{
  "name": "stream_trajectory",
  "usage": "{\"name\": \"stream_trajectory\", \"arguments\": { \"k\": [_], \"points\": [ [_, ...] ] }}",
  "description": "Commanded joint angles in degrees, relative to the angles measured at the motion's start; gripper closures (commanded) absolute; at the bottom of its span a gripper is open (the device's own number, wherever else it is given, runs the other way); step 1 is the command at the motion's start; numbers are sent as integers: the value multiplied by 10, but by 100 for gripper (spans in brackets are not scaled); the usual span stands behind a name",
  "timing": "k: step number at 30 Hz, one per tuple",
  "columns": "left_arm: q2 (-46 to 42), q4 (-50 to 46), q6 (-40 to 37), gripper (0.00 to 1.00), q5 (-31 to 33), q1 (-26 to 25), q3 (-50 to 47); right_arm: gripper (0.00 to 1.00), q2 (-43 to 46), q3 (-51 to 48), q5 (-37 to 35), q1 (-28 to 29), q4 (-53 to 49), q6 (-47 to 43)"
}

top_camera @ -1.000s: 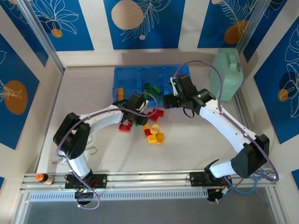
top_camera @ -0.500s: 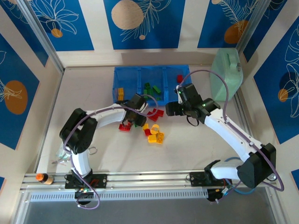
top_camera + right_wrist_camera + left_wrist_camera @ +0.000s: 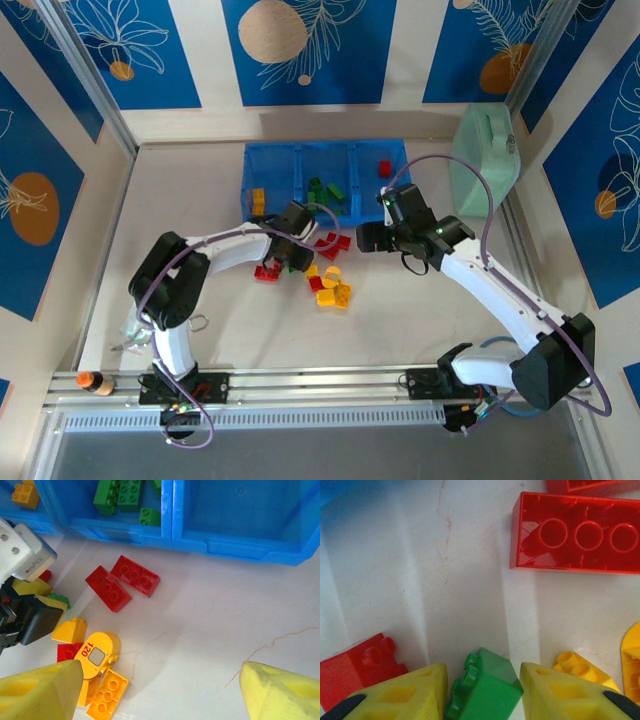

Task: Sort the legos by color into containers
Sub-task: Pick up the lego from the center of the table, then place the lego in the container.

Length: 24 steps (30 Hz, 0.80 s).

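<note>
My left gripper (image 3: 289,260) (image 3: 481,676) is down among the loose legos, part open around a green lego (image 3: 487,692) that sits between its yellow fingers. Around it lie a long red brick (image 3: 577,535), a small red one (image 3: 360,667) and a yellow one (image 3: 580,667). My right gripper (image 3: 360,238) (image 3: 160,672) hovers open over bare table, with nothing between its fingers. The blue tray (image 3: 300,150) (image 3: 235,547) holds a yellow brick (image 3: 258,197) on the left, green bricks (image 3: 322,188) in the middle and a red brick (image 3: 384,167) on the right.
Two red plates (image 3: 122,582) and a yellow heap with a round "120" piece (image 3: 95,650) lie in front of the tray. A mint-green case (image 3: 485,160) stands at the far right. An orange-capped bottle (image 3: 90,382) lies by the near left rail.
The left jaws have narrowed around the green lego. The right gripper has drawn back from the tray's right compartment, where a red brick now shows.
</note>
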State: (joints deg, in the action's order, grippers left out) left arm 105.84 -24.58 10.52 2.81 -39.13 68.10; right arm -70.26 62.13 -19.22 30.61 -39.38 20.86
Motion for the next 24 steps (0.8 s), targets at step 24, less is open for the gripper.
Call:
{"name": "stream_trajectory", "arguments": {
  "k": [24],
  "points": [
    [-8, -88, -9, 72, 40, -1, 195, 19, 87, -55, 26, -46, 16, 22]
  ]
}}
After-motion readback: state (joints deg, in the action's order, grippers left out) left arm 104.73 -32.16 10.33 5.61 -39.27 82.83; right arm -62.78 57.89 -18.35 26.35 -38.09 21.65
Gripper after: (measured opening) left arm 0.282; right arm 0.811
